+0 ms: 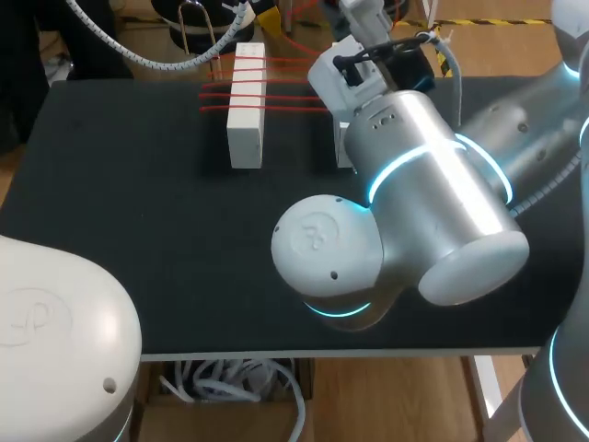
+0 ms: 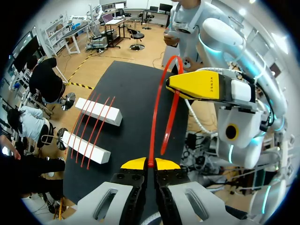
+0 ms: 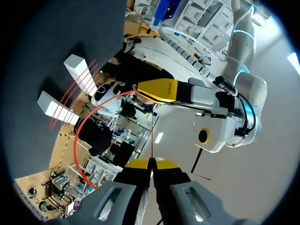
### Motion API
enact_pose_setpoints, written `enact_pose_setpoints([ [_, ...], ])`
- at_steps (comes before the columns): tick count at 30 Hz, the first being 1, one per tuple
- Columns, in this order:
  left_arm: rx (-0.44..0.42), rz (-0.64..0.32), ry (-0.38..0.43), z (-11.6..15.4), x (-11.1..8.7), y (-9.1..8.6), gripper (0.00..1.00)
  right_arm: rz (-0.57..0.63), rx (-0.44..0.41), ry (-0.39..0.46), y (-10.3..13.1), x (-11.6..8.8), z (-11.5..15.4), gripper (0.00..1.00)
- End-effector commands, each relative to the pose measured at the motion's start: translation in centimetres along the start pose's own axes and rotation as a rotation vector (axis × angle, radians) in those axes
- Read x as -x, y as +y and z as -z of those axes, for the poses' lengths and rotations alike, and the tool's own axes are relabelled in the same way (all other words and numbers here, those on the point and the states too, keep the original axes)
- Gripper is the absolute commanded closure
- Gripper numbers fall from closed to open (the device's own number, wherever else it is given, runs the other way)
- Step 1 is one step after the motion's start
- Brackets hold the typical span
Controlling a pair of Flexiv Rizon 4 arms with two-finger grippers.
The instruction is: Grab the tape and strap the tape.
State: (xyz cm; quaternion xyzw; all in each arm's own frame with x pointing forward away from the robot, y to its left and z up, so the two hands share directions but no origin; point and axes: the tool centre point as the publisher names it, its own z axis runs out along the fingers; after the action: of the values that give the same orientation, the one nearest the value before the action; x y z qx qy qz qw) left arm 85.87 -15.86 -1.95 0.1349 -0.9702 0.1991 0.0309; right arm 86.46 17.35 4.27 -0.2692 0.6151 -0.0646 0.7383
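Observation:
A long red tape (image 2: 161,93) arcs through the air between my two grippers, above the black table (image 1: 129,212). My left gripper (image 2: 150,163) is shut on one end of it. My right gripper (image 3: 151,164) is shut on the tape (image 3: 79,136) near the other end, with a short tail hanging below. In the left wrist view my right gripper (image 2: 171,84) hangs ahead of the left one. In the right wrist view my left gripper (image 3: 137,87) hangs ahead. On the table stand two white blocks (image 1: 246,106) (image 2: 98,111) with several red straps (image 1: 276,87) laid across them.
My right arm's big silver elbow (image 1: 414,203) hangs over the table's middle right and hides most of the second block (image 1: 342,147). My left arm's white joint (image 1: 55,341) fills the near left corner. Bare black tabletop lies left of the blocks.

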Motion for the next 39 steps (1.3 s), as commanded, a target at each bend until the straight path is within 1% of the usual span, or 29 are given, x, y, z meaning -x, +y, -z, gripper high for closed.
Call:
enact_pose_setpoints([
  [1,0.002,0.0,0.0,0.0,0.0,0.0,1.0,0.004,0.007,0.002,-0.3,0.1,0.0,1.0],
  [10,0.002,0.0,0.0,0.0,0.0,0.0,1.0,0.004,0.007,0.002,-0.3,0.1,0.0,1.0],
  [15,0.002,0.0,0.0,0.0,0.0,0.0,1.0,0.03,0.023,0.064,-1.3,0.3,-1.0,1.0],
  [16,0.002,0.0,0.0,0.0,0.0,0.0,1.0,0.049,0.043,0.075,-1.4,0.3,-1.1,1.0],
  [18,0.002,0.0,0.0,0.0,0.0,0.0,1.0,0.058,0.043,0.088,-1.4,0.1,-1.2,1.0],
  [23,0.002,0.0,0.0,0.0,0.0,0.0,1.0,0.085,0.076,0.131,-1.3,0.2,-1.7,1.0],
  [31,0.002,0.0,0.0,0.0,0.0,0.0,1.0,0.137,0.146,0.191,-1.0,0.1,-1.7,1.0],
  [39,0.002,0.0,0.0,0.0,0.0,0.0,1.0,0.146,0.192,0.221,-0.6,0.1,-1.4,1.0],
])
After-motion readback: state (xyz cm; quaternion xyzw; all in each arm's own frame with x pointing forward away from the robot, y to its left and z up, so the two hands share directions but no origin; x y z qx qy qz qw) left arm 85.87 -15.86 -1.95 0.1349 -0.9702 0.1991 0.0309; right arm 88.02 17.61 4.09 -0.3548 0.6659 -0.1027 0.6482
